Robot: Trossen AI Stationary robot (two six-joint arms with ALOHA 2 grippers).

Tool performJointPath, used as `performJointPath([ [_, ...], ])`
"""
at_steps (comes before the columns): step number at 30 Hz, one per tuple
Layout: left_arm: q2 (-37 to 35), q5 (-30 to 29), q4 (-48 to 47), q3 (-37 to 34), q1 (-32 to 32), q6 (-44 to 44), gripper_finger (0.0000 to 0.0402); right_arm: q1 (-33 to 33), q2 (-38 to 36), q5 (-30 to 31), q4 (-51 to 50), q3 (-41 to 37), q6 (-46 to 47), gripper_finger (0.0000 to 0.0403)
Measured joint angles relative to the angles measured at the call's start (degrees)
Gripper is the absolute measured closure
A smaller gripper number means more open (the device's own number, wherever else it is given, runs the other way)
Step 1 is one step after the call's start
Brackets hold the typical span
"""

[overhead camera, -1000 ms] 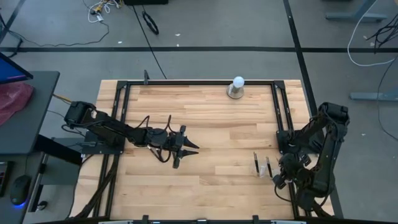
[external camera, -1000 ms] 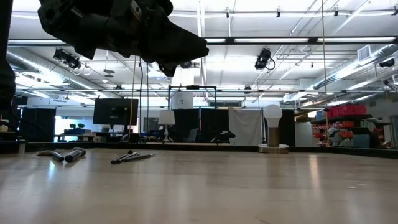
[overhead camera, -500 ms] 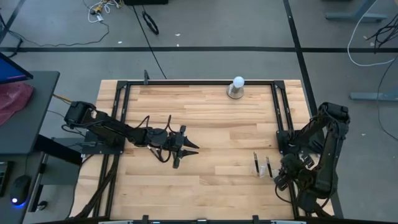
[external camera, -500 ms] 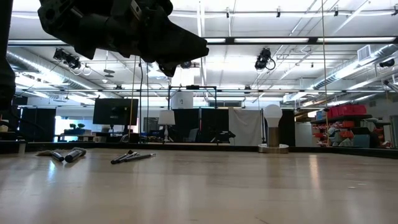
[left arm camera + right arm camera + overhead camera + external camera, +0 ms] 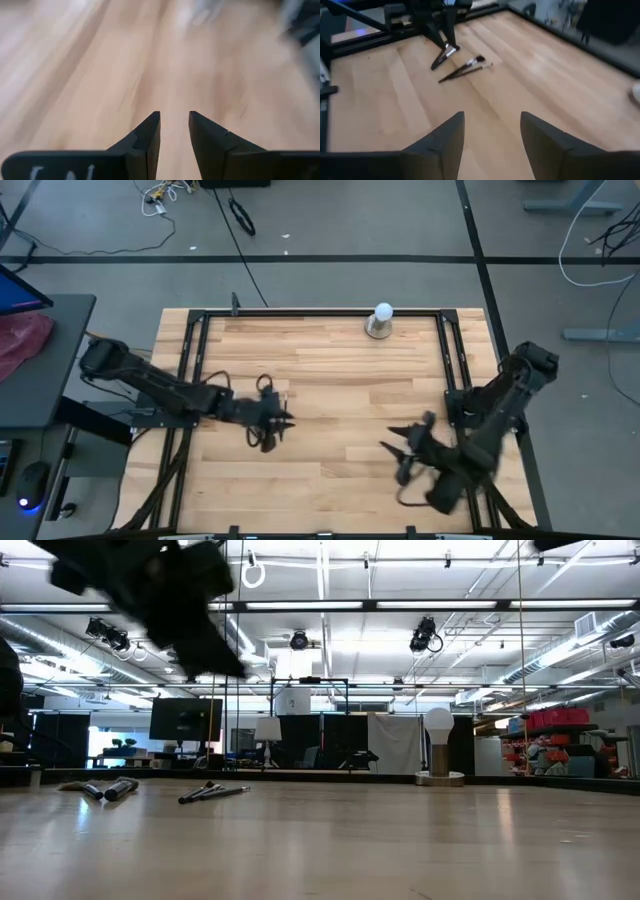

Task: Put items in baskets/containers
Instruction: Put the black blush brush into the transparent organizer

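Thin dark-handled brushes lie flat on the wooden table. In the right wrist view a crossed pair (image 5: 465, 68) lies beside one more brush (image 5: 444, 56), close to the black frame. The low view shows them far off (image 5: 213, 792) (image 5: 108, 789). In the high view my right arm covers them. My right gripper (image 5: 398, 452) (image 5: 491, 145) hangs open over the table's near right part, the brushes well ahead of its fingers. My left gripper (image 5: 283, 420) (image 5: 174, 135) is left of the middle, open by a narrow gap with nothing in it. The baskets/containers are out of view.
A white ball on a round metal base (image 5: 381, 320) (image 5: 439, 745) stands at the far edge. Black frame rails run along the left (image 5: 190, 380) and right (image 5: 450, 370) sides. Bare wood lies between the two grippers. A blurred dark arm (image 5: 170, 600) fills the low view's upper left.
My right gripper has swung out from beside the right rail toward the table's middle, and its arm now covers the brushes in the high view. My left gripper has drawn back a little toward the left edge. The brushes have not moved.
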Motion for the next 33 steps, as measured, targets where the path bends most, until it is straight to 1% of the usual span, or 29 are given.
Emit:
performJointPath([
  [2,-2.46,-2.98,-11.99,-0.02,-2.78,-10.4,0.0292,-3.52,0.03,-0.32,10.23,-2.53,-12.01,0.0211],
  [5,-4.88,-4.34,-27.96,-0.03,-7.91,-28.75,0.0292,-8.07,0.01,-3.01,24.62,-6.48,-27.85,0.0211],
  [8,-5.18,-4.64,-40.3,-0.04,-14.02,-46.25,0.0292,-11.79,0.01,-6.35,35.75,-10.35,-39.16,0.0211],
  [10,-5.12,-4.75,-46.3,-0.04,-18.13,-57.04,0.0292,-13.74,0.01,-7.43,41.47,-12.7,-43.4,0.0211],
  [12,-4.76,-5.55,-50.97,-0.04,-21.83,-66.22,0.0292,-15.18,0.01,-8.77,45.61,-14.94,-45.61,0.0211],
  [15,-4.74,-10.3,-55.99,-0.04,-25.72,-76.7,0.0289,-16.32,0.03,-10.19,49.58,-17.83,-46.76,0.0211],
  [17,-4.74,-13.38,-58.27,-0.04,-26.61,-82.5,0.028,-16.72,0.03,-10.33,51.46,-19.59,-46.75,0.0211],
  [19,-4.68,-15.79,-59.17,-0.04,-26.88,-85.53,0.0262,-16.78,0.02,-10.47,54.36,-21.26,-46.63,0.0211],
  [21,-4.66,-18.15,-58.51,-0.64,-26.36,-87.85,0.0235,-16.75,0.03,-10.53,57.52,-23.01,-46.72,0.0211],
  [24,-4.55,-18.81,-57.61,-2.05,-24.45,-91.85,0.0194,-16.55,0.03,-10.63,61.75,-24.85,-47.23,0.0211],
  [26,-4.03,-18.89,-55.72,-3.0,-22.83,-92.82,0.0175,-16.47,0.03,-10.63,63.86,-26.03,-47.54,0.0211],
  [28,-3.17,-20.04,-52.18,-3.52,-21.2,-92.27,0.0166,-16.47,0.03,-10.65,65.57,-26.96,-47.73,0.0211],
  [30,-1.84,-21.42,-48.11,-3.42,-19.55,-89.8,0.0165,-16.47,0.01,-10.65,66.13,-27.21,-47.82,0.0211],
  [33,0.77,-20.16,-42.21,-3.37,-16.81,-84.85,0.0174,-16.47,0.03,-10.65,66.25,-27.21,-47.88,0.0211],
])
